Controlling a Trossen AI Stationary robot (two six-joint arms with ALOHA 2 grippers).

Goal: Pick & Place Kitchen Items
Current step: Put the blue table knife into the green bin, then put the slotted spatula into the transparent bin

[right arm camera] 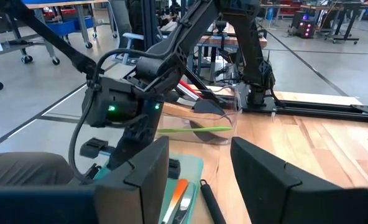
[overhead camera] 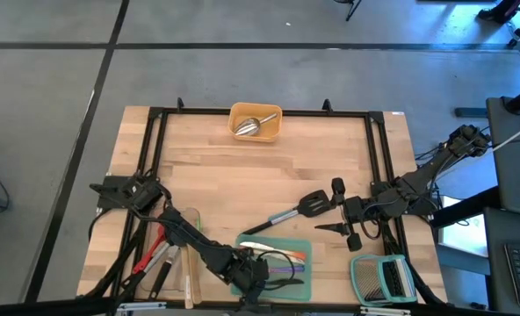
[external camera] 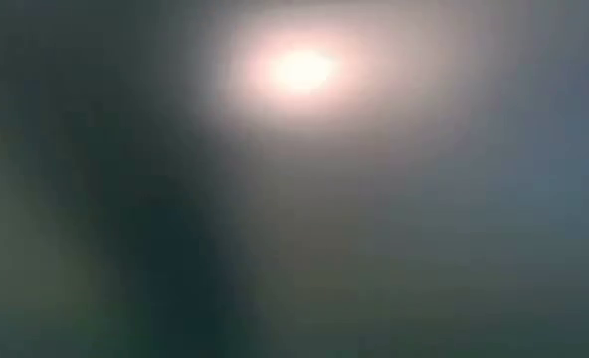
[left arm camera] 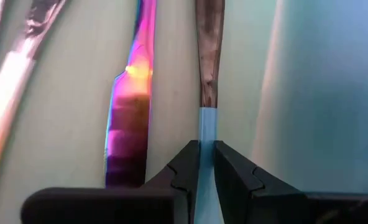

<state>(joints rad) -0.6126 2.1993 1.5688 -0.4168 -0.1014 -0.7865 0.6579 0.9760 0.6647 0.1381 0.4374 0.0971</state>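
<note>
My left gripper [left arm camera: 207, 149] is down in the teal tray [overhead camera: 299, 281] at the table's near edge, shut on a utensil with a pale blue part and a dark, shiny blade [left arm camera: 209, 50]. An iridescent knife [left arm camera: 131, 99] lies beside it on the tray floor. A black slotted turner [overhead camera: 308, 206] lies flat on the table's middle. My right gripper [right arm camera: 199, 168] hovers open at the right, near the turner's head, with nothing between its fingers. A steel scoop [overhead camera: 249, 127] lies in the yellow tray [overhead camera: 276, 114]. My left gripper pinches the utensil's thin pale blue part [left arm camera: 207, 124] between its two fingers, just behind where it meets the dark blade. The fingers come slanting down from above and lie along the utensil. Whether it rests on the tray floor, I cannot tell.
A clear tray [overhead camera: 190, 219] at the near left holds red, white and wooden long-handled tools [overhead camera: 155, 254]. A green-framed slatted rack [overhead camera: 383, 279] stands at the near right. Bare wood lies between the yellow tray and the turner. The low view shows only blur.
</note>
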